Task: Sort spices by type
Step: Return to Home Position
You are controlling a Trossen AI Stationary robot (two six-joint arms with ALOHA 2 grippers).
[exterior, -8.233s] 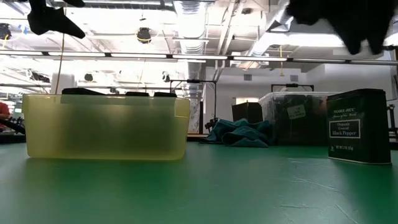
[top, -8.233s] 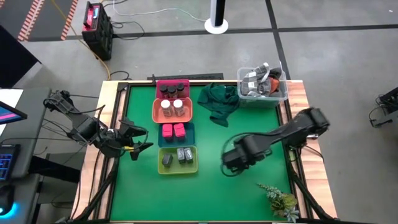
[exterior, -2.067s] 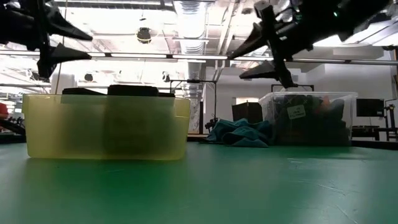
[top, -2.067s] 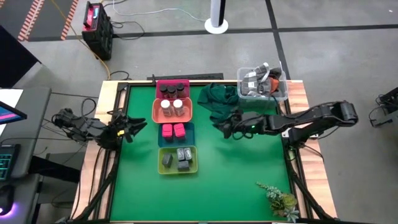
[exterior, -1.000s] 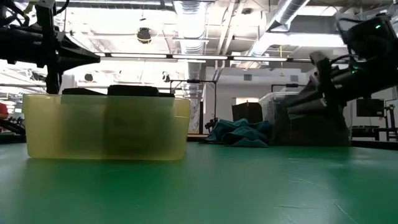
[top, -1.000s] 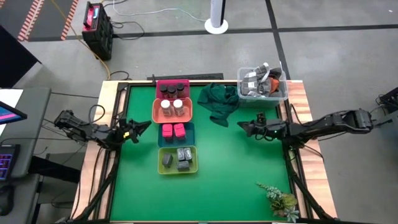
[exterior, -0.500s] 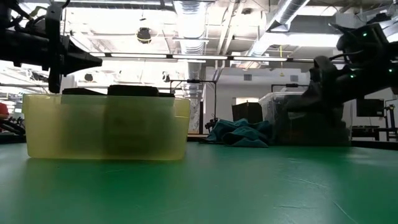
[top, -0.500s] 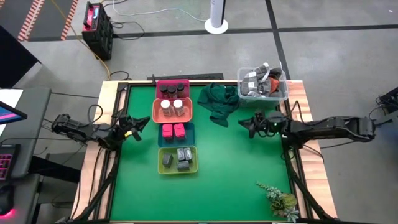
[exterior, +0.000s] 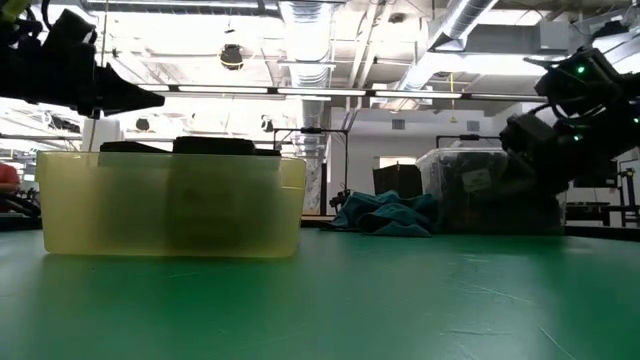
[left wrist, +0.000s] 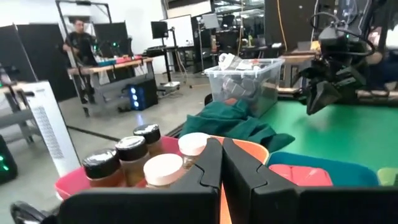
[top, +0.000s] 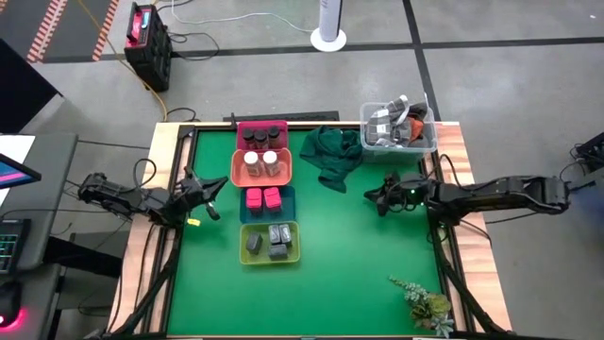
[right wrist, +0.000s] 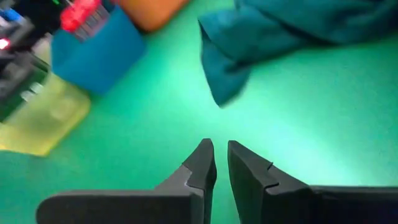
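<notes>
left arm (top: 123, 195) raised at mid-left, high view | left tool (left wrist: 221, 145) pointing frame-right, fingers together, empty | right arm (top: 491, 194) stretched in from mid-right | right tool (right wrist: 219, 147) pointing frame-left, fingers nearly touching, empty

On the bench (top: 359, 274), four trays stand in file, rear to front: rear tray (top: 240, 137) holds jars (top: 261, 135), second tray (top: 236, 172) more jars (top: 262, 162), third tray (top: 289, 206) packets (top: 263, 198), front tray (top: 289, 253) boxes (top: 272, 236). Cloth (top: 330, 156) lies right of the rear two trays, bin (top: 433, 142) at the rear right corner. Left pincer (top: 203, 194) is left of the third tray; right pincer (top: 382, 196) is before the bin.
</notes>
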